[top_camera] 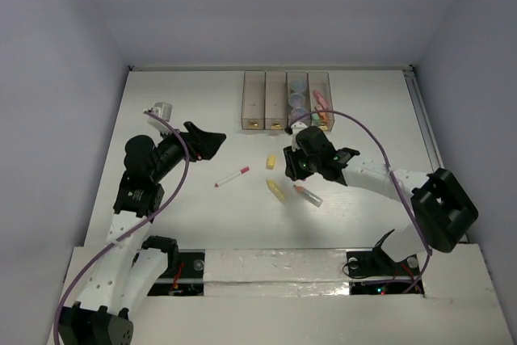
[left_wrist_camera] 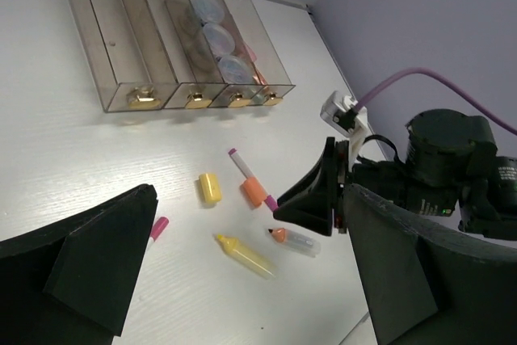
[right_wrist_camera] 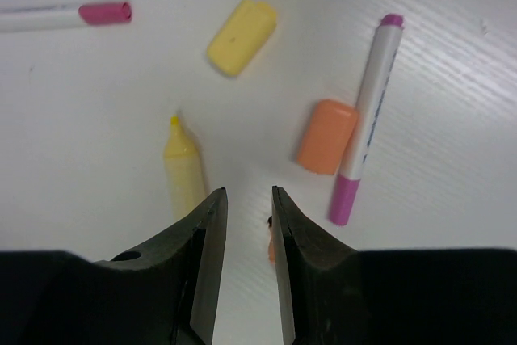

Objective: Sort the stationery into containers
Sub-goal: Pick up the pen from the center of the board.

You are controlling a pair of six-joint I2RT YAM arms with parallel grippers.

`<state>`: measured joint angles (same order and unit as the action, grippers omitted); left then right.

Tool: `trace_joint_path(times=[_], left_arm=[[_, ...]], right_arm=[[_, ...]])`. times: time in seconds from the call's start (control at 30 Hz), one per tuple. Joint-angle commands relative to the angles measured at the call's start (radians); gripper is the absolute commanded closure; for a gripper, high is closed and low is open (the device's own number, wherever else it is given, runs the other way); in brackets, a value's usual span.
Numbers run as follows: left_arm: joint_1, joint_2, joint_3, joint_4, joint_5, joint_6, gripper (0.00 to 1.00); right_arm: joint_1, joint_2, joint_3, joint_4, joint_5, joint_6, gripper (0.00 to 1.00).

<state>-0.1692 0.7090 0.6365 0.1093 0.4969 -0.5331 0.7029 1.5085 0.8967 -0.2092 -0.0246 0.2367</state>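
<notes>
Four joined translucent bins stand at the back; the third holds bluish rolls, the fourth pink and orange pieces. They also show in the left wrist view. On the table lie a yellow marker, a yellow cap, an orange cap, a white pen with pink ends, a pink-tipped pen and an orange-tipped clear marker. My right gripper hovers low, slightly open and empty, between the yellow marker and the orange-tipped one. My left gripper is open and empty, left of the items.
The table's back wall runs just behind the bins. A rail runs along the right edge of the table. The right arm's purple cable arcs above the table near the bins.
</notes>
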Motion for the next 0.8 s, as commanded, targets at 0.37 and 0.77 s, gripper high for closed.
trace_joint_path(times=[0.37, 0.77], left_arm=[[-0.006, -0.026, 0.072, -0.06, -0.122, 0.09, 0.01], [-0.006, -0.062, 0.086, -0.131, -0.184, 0.157, 0.01]], right_arm=[[0.161, 0.174, 0.154, 0.143, -0.176, 0.049, 0.54], [0.205, 0.479, 0.395, 0.149, -0.146, 0.124, 0.32]])
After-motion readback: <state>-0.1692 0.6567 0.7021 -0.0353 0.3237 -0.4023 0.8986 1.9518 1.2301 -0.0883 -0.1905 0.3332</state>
